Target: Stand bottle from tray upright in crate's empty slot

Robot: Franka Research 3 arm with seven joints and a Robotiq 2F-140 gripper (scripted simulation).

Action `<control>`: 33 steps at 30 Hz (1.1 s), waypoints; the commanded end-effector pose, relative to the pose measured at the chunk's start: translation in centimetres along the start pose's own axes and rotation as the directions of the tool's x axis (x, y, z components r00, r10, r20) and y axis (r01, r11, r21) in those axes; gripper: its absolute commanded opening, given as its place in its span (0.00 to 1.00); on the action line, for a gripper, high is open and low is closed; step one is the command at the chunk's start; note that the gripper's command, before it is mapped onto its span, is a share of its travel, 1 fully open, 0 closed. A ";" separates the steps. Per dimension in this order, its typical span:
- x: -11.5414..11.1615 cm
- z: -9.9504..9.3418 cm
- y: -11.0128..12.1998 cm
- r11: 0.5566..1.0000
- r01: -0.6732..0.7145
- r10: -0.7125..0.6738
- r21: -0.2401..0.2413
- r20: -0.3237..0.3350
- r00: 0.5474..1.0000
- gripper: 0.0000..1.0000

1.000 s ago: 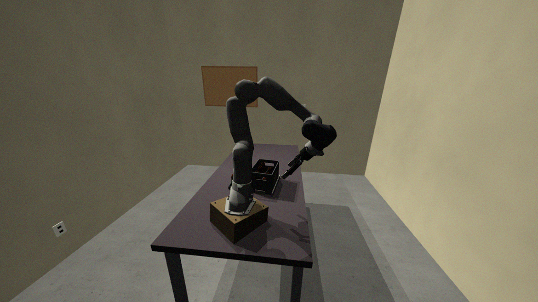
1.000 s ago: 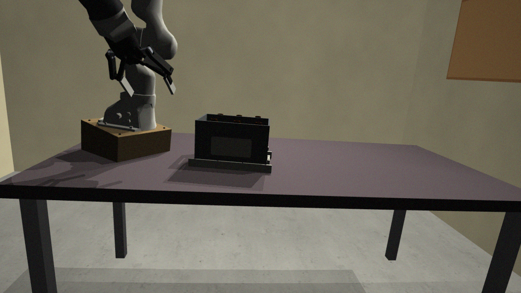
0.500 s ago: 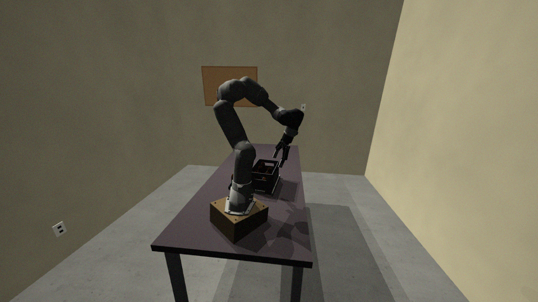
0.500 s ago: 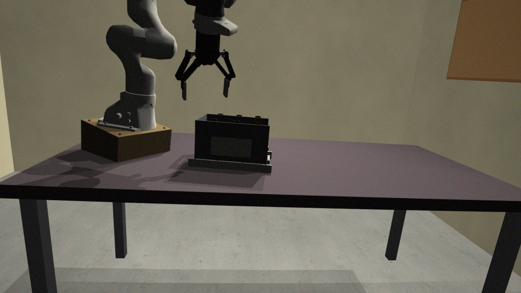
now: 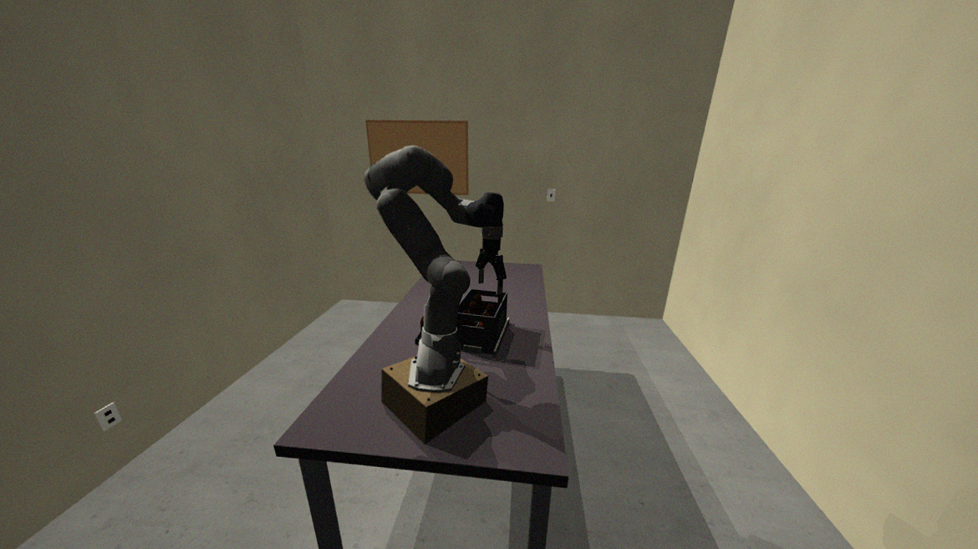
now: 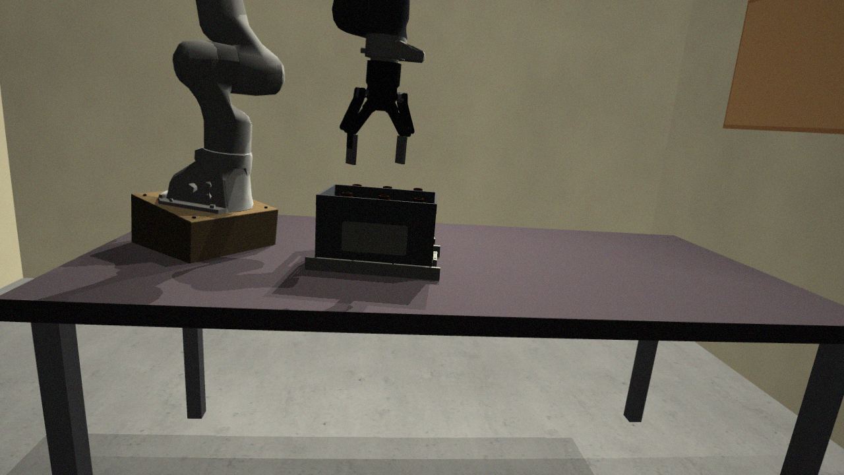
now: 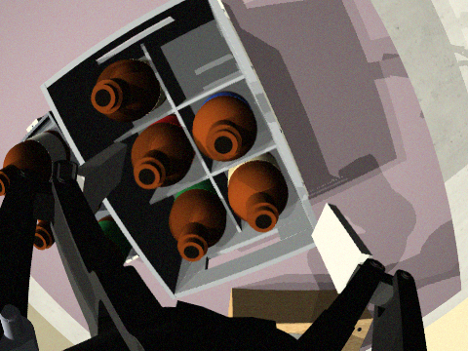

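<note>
Claw [image 6: 376, 147] spread wide and empty, hovering above the black crate [image 6: 374, 231] mid-bench: five brown bottles [image 7: 222, 125] upright inside, one corner slot [image 7: 195, 58] bare. More bottles [image 7: 25, 162] beside the crate, tray mostly hidden.

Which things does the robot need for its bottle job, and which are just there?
For the job: crate, its empty slot, tray, tray bottle, open gripper.

Just there: five bottles already crated, table, wooden base, orange board, wall socket.
</note>
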State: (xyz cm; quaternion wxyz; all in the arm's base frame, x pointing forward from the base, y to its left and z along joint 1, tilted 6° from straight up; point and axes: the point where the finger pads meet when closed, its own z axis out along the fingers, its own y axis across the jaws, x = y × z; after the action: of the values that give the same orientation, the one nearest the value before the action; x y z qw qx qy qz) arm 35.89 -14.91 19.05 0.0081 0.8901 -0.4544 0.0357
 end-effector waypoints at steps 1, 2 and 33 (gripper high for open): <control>1.1 0.0 -0.3 0.999 -0.040 0.040 0.007 -0.036 0.999 1.00; 1.1 0.0 -0.3 0.999 -0.040 0.040 0.007 -0.036 0.999 1.00; 1.1 0.0 -0.3 0.999 -0.040 0.040 0.007 -0.036 0.999 0.00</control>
State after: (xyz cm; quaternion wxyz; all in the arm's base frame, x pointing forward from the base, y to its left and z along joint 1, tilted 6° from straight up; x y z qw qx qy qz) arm 36.74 -15.61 19.14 0.0128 0.8820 -0.4682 0.0521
